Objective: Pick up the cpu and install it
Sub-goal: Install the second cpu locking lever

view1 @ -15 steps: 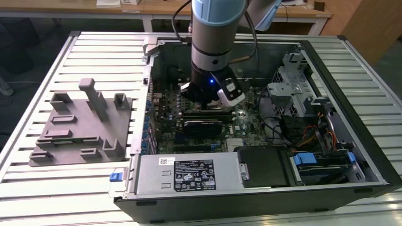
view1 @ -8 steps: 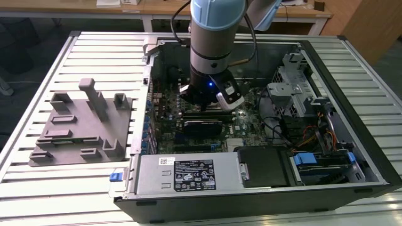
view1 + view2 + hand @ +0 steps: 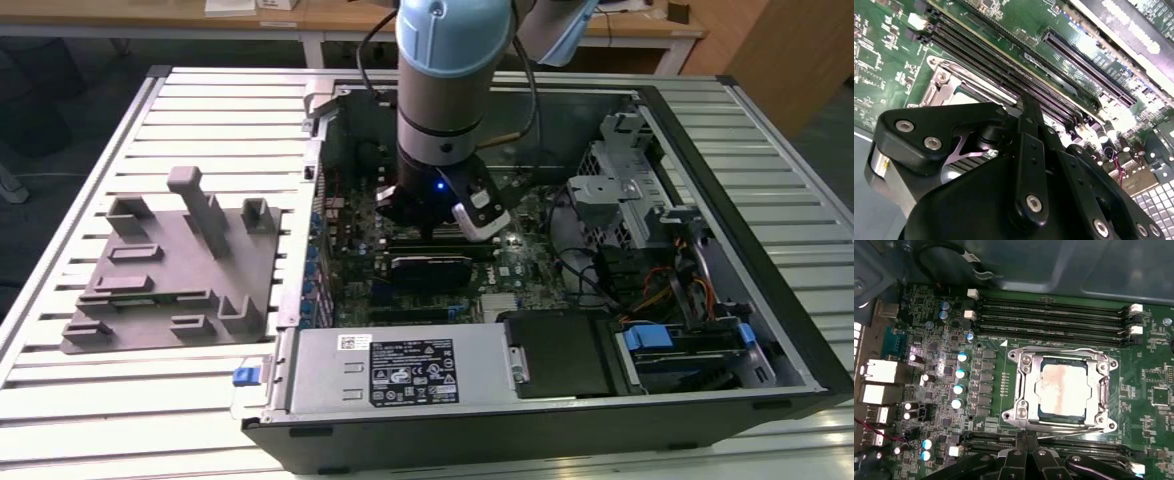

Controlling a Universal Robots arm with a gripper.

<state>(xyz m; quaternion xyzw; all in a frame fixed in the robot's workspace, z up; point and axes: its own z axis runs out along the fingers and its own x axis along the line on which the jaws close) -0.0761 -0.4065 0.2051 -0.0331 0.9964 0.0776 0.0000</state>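
A: The cpu (image 3: 1062, 390), a small flat square chip with a pale silver metal top smeared pinkish and a thin darker rim, lies flat inside the square metal-framed socket (image 3: 1021, 390) on the green motherboard (image 3: 1149, 395). The frame sits around it on all four sides.

B: And the end effector?

A: In the first wrist view the black metal end effector (image 3: 1024, 450) sits just beside the socket's edge, over the dark memory slots (image 3: 1074, 447) that run along that side. It is apart from the cpu and nothing is between its tips. The two fingers (image 3: 1030, 445) come together into one narrow point, so it reads as clenched and empty.

B: Does the second wrist view agree?

A: It shows the black linkage of the end effector (image 3: 1026, 107) close up, its tip over long dark slots next to the socket (image 3: 949, 80), and a pale corner of the chip (image 3: 961, 97) just past the socket frame.

B: What about the wider scene?

A: In the exterior view the grey and pale blue arm (image 3: 447, 70) reaches down into the open black computer case (image 3: 747, 300), with the end effector (image 3: 427, 225) low over the motherboard near the case's middle. Outside the case, toward the exterior view's left, a large grey plastic tray with upright posts (image 3: 160, 280) rests on the white slatted desk (image 3: 94, 400).
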